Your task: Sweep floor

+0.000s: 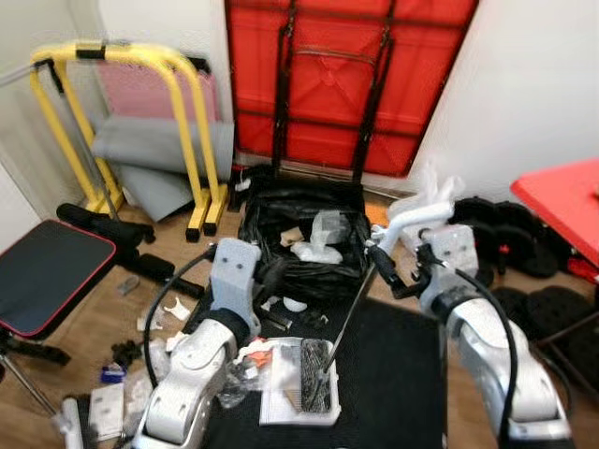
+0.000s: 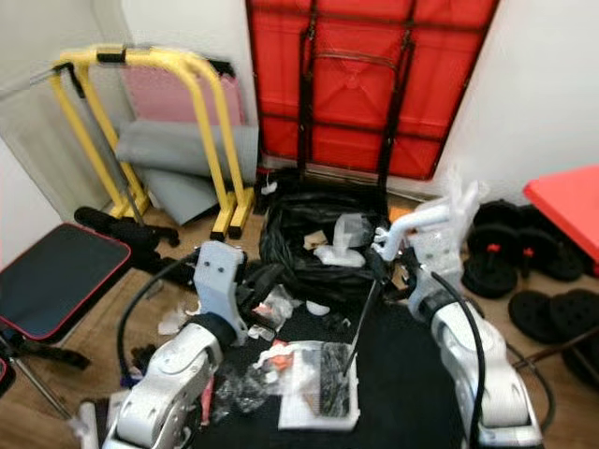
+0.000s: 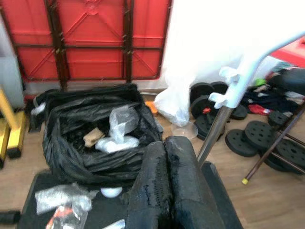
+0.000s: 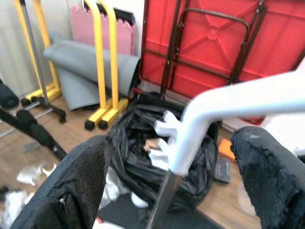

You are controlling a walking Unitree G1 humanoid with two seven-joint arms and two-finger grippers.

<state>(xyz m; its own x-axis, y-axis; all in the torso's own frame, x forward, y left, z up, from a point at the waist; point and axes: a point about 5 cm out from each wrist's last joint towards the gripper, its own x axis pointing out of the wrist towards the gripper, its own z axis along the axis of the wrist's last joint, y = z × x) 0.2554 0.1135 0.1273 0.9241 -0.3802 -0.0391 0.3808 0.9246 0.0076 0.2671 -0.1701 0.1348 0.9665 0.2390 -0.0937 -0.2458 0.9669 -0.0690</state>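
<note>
While a red folded table (image 1: pixel 346 79) leans on the wall, an open black rubbish bag (image 1: pixel 304 248) lies below. Nearer, a white dustpan (image 1: pixel 299 383) holds a brush (image 1: pixel 315 374). Right gripper (image 4: pixel 174 191), fingers spread, brackets the white handle (image 1: pixel 418 217); left gripper (image 3: pixel 171 186) pressed together, empty.

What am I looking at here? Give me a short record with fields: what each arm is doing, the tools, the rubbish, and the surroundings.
Right end effector: fingers spread wide on either side of the white handle of the broom; contact unclear
Left end effector: fingers pressed together, holding nothing
Broom head: resting in the white dustpan on the black mat
Rubbish bag: black, open, holding scraps
Loose litter: scattered on the wooden floor
Surroundings: red folded table, yellow frame, weight plates
</note>
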